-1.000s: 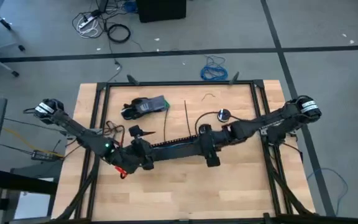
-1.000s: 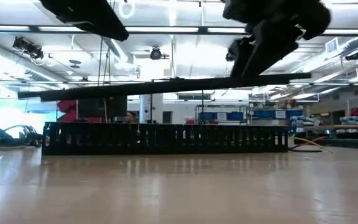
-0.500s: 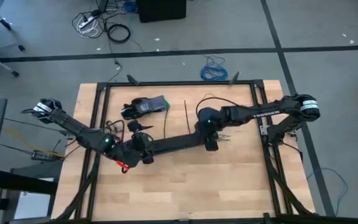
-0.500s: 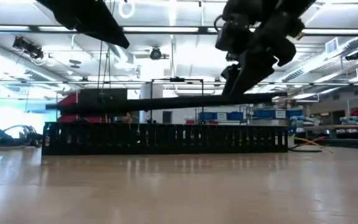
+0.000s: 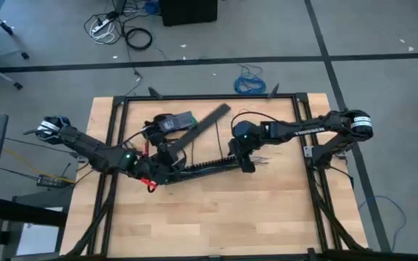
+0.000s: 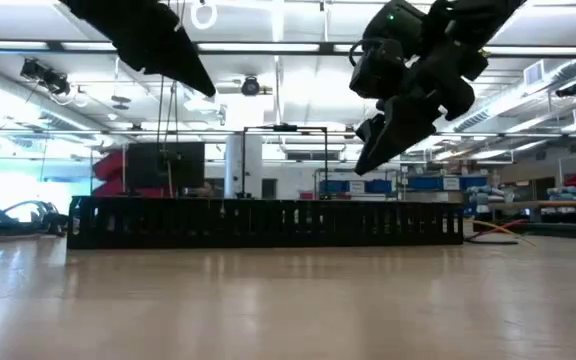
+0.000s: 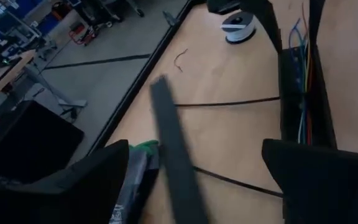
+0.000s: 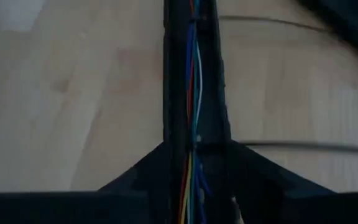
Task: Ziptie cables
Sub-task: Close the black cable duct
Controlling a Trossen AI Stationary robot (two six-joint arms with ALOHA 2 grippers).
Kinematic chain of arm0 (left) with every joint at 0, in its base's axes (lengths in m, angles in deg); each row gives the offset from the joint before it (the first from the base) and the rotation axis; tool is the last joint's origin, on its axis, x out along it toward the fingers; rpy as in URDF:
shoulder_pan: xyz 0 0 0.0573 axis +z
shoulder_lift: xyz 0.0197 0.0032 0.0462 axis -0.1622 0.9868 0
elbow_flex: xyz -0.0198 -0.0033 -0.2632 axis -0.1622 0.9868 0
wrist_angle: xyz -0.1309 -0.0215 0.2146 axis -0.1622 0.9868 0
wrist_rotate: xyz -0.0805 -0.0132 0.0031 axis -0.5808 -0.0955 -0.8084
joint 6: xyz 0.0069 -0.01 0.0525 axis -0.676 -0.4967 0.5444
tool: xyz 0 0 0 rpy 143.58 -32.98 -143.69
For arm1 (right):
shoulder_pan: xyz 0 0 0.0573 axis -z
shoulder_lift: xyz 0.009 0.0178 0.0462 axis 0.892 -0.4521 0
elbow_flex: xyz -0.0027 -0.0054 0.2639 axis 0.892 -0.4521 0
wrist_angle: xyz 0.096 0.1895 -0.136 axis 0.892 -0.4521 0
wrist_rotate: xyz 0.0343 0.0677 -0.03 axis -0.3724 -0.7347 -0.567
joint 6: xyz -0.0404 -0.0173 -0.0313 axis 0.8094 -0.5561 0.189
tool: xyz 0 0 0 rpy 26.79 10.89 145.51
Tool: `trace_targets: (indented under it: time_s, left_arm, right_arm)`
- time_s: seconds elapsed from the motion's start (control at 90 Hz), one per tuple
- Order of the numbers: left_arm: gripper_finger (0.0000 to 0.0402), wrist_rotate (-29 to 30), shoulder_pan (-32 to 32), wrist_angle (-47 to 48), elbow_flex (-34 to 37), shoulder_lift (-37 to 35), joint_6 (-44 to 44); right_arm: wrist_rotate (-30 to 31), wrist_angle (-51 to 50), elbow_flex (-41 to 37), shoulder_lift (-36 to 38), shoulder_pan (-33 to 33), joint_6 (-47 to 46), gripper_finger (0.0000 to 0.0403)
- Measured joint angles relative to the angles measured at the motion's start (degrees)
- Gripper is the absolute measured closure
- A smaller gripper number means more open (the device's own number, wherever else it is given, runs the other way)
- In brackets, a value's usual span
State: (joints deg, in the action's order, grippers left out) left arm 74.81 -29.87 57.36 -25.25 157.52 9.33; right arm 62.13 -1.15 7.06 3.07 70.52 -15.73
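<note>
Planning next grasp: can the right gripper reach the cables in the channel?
Probably yes. The lid is off, angled away near the left gripper, so the channel is open on top; the right gripper hangs right above the cables.

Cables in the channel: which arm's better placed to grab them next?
Right. Its open pincer hangs straight over the cables in the channel; the left pincer has let go of the cover strip.

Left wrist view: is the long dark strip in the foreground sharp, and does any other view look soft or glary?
Left wrist view: the flat dark grey cover strip is smeared; the white round spool stays crisp. Right wrist view: soft throughout, coloured wires in the black slotted channel hazy. Low view: ceiling lights glare behind silhouetted arms.
</note>
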Motion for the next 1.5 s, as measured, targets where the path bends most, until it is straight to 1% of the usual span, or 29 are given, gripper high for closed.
trace_targets:
  time_s: [0.156, 0.256, 0.311, 0.356, 0.5, 0.544, 0.6, 0.656, 0.689, 0.756, 0.811, 0.922, 1.0, 1.1, 1.156, 1.2, 1.244, 1.278, 1.3, 1.356, 1.389, 1.422, 1.5]
  left_arm:
    - [0.0037, -1.89, 1.77, -1.00, 0.02, 0.01, -0.09]
    - [0.0037, -5.91, 4.38, -1.56, 0.02, 0.01, -1.99]
    - [0.0037, -5.84, 5.65, -0.76, 0.02, 0.04, -2.07]
    - [0.0037, -5.57, 6.67, -0.21, 0.02, 0.04, -2.09]
    - [0.0037, -5.38, 9.81, 0.03, 0.02, 0.04, -1.76]
    - [0.0037, -5.40, 10.57, 0.03, 0.02, 0.04, -0.91]
    - [0.0037, -5.70, 11.59, -0.36, 0.02, 0.04, -0.26]
    - [0.0037, -5.90, 12.45, -0.81, 0.02, 0.04, 0.93]
    - [0.0037, -5.92, 12.88, -1.24, 0.02, 0.04, 1.62]
    - [0.0037, -6.42, 13.76, -1.42, 0.02, 0.04, 2.51]
    - [0.0037, -7.42, 14.49, -1.26, 0.04, 0.04, 2.87]
    - [0.0037, -9.82, 15.71, -1.26, 0.04, 0.04, 3.97]
    - [0.0037, -10.40, 16.16, -1.11, 0.04, 0.04, 4.11]
    - [0.0037, -11.11, 16.83, -1.01, 0.04, 0.05, 4.18]
    - [0.0037, -11.13, 17.18, -1.13, 0.04, 0.06, 4.08]
    - [0.0037, -11.13, 17.46, -0.95, 0.04, 0.04, 4.05]
    - [0.0037, -11.13, 17.67, -1.05, 0.04, 0.05, 4.05]
    - [0.0037, -11.12, 17.82, -0.97, 0.04, 0.04, 4.04]
    - [0.0037, -11.11, 17.94, -0.94, 0.04, 0.05, 4.03]
    - [0.0037, -11.11, 17.99, -0.89, 0.04, 0.05, 4.23]
    - [0.0037, -11.08, 17.99, -0.91, 0.04, 0.06, 4.69]
    - [0.0037, -11.08, 17.99, -0.95, 0.04, 0.04, 5.14]
    - [0.0037, -11.08, 17.99, -0.93, 0.04, 0.04, 5.35]
  right_arm:
    - [0.35, 4.04, 0.00, 0.70, 0.38, 1.50, 0.0279]
    - [4.03, 5.98, 0.58, 0.68, 1.69, 1.76, 0.0278]
    - [6.51, 6.60, 1.39, 0.48, 2.81, 2.36, 0.0275]
    - [7.35, 7.74, 1.94, 0.48, 3.92, 3.07, 0.0272]
    - [7.31, 11.83, 4.36, 0.48, 8.52, 6.88, 0.0265]
    - [6.46, 13.79, 5.62, 0.43, 10.51, 7.97, 0.0264]
    - [2.06, 16.40, 7.42, 0.21, 13.56, 8.43, 0.0265]
    - [-5.28, 18.19, 10.30, -1.40, 16.98, 7.72, 0.0269]
    - [-10.19, 17.56, 12.20, -2.60, 19.34, 6.40, 0.0272]
    - [-17.92, 16.66, 17.52, -7.04, 23.48, 4.38, 0.0280]
    - [-23.63, 13.17, 23.05, -11.68, 26.73, 3.14, 0.0287]
    - [-34.57, 3.38, 37.67, -23.33, 31.36, 1.63, 0.0292]
    - [-37.96, -3.58, 48.20, -30.59, 33.38, 2.89, 0.0292]
    - [-38.03, -9.78, 60.07, -38.07, 34.92, 8.10, 0.0292]
    - [-37.45, -13.12, 64.65, -41.18, 35.35, 12.06, 0.0292]
    - [-36.45, -13.80, 67.40, -43.10, 35.54, 16.09, 0.0292]
    - [-35.08, -14.15, 68.98, -44.26, 35.40, 18.87, 0.0292]
    - [-32.89, -14.14, 69.66, -44.55, 35.10, 18.99, 0.0292]
    - [-30.78, -14.10, 69.86, -44.57, 34.94, 17.46, 0.0292]
    - [-26.05, -14.30, 70.05, -44.55, 34.29, 8.84, 0.0292]
    - [-24.67, -14.70, 70.07, -44.55, 34.04, 7.29, 0.0292]
    - [-24.60, -16.57, 70.07, -44.55, 33.68, 8.46, 0.0292]
    - [-24.08, -20.54, 70.05, -44.55, 32.43, 16.60, 0.0292]
